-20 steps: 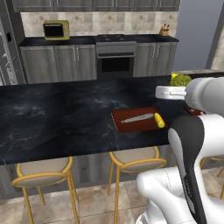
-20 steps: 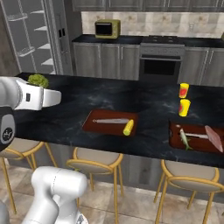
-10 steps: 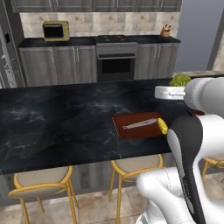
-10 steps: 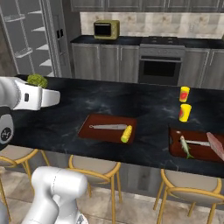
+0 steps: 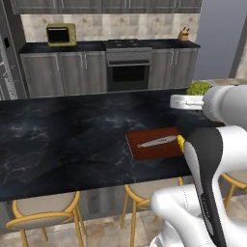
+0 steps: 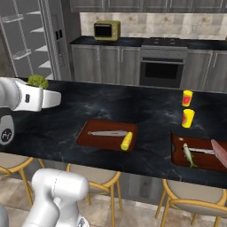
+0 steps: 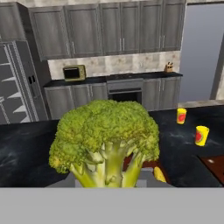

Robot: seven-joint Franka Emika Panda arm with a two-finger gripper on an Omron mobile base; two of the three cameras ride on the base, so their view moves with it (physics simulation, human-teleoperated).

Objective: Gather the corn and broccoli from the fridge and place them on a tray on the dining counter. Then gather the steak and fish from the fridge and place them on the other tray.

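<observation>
The broccoli [image 7: 105,142] is being held at its pale stalk by the claw [image 7: 107,183], which is closed narrowly on it, and is being carried above the near edge of the dining counter [image 6: 146,106]. The head is seen as a green tuft beside the white hand [image 6: 37,82] [image 5: 198,88]. It is judged light and fairly stiff, with a crumbly crown; the firm stalk is the better place for a hold. On the counter, 1 tray [image 6: 86,137] is bearing the corn [image 6: 127,141] and a grey knife [image 6: 107,133]. The other tray [image 6: 177,157] is bearing the fish [image 6: 189,154] and the steak [image 6: 220,153]. 2 yellow cups [image 6: 188,118] are standing behind it.
</observation>
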